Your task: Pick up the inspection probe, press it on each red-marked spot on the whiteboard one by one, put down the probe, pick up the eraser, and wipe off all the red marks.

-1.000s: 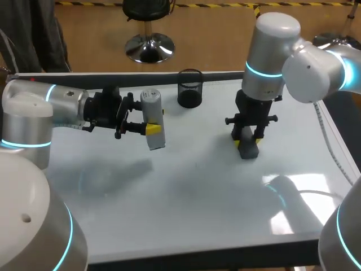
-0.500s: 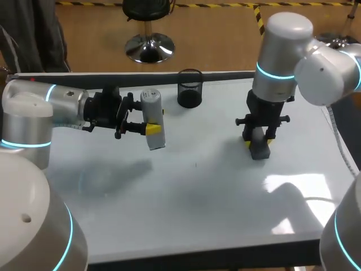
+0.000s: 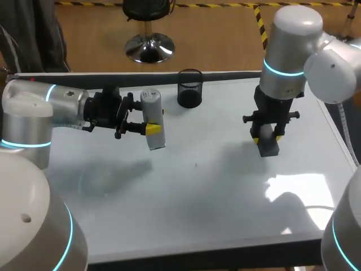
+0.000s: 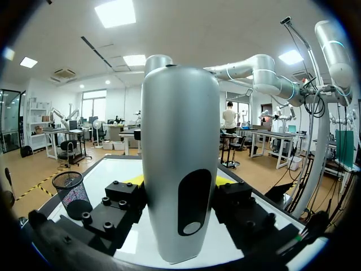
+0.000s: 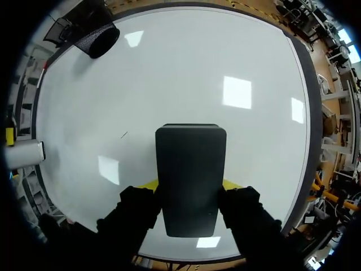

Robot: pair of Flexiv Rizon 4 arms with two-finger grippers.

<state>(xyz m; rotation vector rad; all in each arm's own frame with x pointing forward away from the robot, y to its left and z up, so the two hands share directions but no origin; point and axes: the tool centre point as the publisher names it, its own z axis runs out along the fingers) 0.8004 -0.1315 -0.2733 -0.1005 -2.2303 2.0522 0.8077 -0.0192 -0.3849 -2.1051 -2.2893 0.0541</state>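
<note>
The silver inspection probe (image 3: 152, 119) hangs above the left part of the whiteboard (image 3: 197, 197), and my left gripper (image 3: 154, 121) is shut on it from the side. In the left wrist view the probe (image 4: 179, 169) stands upright between the yellow-tipped fingers (image 4: 134, 181). My right gripper (image 3: 267, 139) points down at the board's right part, shut on the dark eraser (image 3: 269, 148), whose lower end is clear above the board. From the right wrist, the eraser (image 5: 190, 178) fills the gap between the fingers. I see no red marks on the board, only a tiny dark speck (image 3: 196, 165).
A black mesh cup (image 3: 190, 88) stands at the board's far edge, between the two arms; it also shows in the right wrist view as the cup (image 5: 96, 38) far ahead of the gripper. A dark frame (image 3: 113, 76) runs along the back.
My right arm has lifted the eraser slightly and carried it to the right above the board. The left arm and the probe have not moved.
</note>
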